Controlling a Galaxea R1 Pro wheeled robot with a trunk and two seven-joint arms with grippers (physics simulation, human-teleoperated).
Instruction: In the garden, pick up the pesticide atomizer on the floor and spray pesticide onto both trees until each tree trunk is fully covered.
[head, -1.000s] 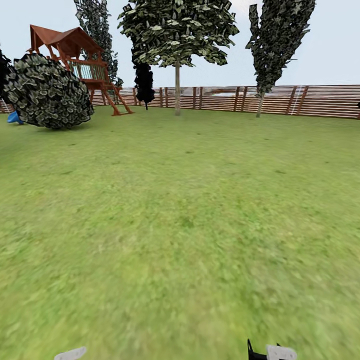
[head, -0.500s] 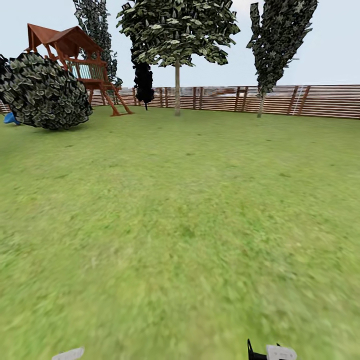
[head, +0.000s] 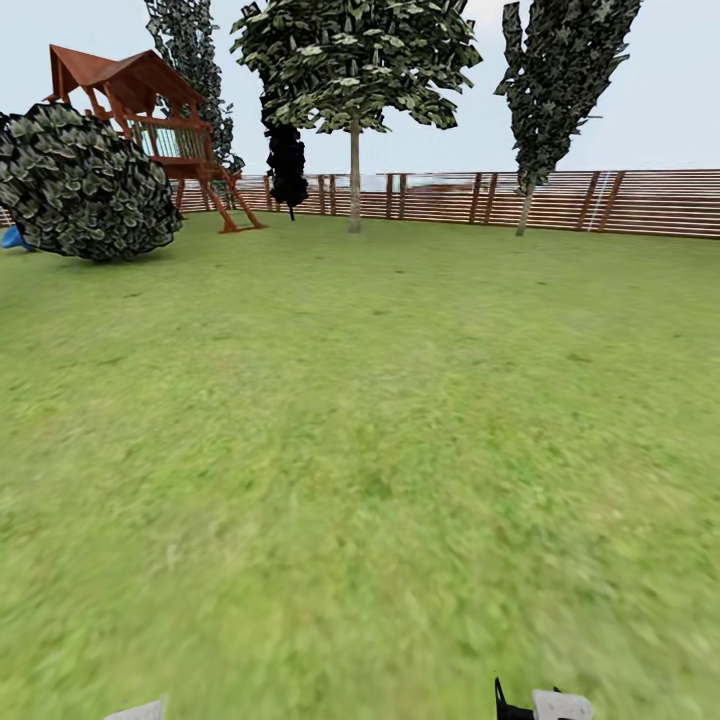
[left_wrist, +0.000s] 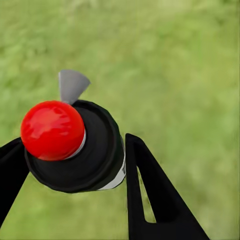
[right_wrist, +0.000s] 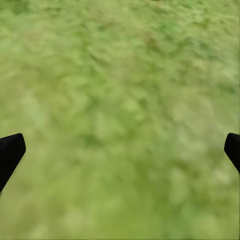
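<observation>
The pesticide atomizer (left_wrist: 75, 145), black with a round red top, sits between the black fingers of my left gripper (left_wrist: 72, 152), which is shut on it above grass. My right gripper (right_wrist: 120, 150) is open, its fingertips (right_wrist: 10, 155) wide apart over bare lawn. Far ahead in the head view stands a tree (head: 350, 60) with a broad green-white canopy and a straight bare tree trunk (head: 354, 180) in front of the fence. A narrower leafy tree (head: 560, 80) with a thin trunk stands to its right.
Open lawn (head: 360, 420) stretches ahead to the brown slat fence (head: 600, 200). At the far left are a round leafy bush (head: 85, 185) and a red wooden playset (head: 150, 110). A black tree (head: 287, 165) stands near the fence. Small arm parts (head: 560, 705) show at the lower edge.
The whole head view has shifted a little: bush and playset slid slightly left, so the camera moved. Both grippers look the same.
</observation>
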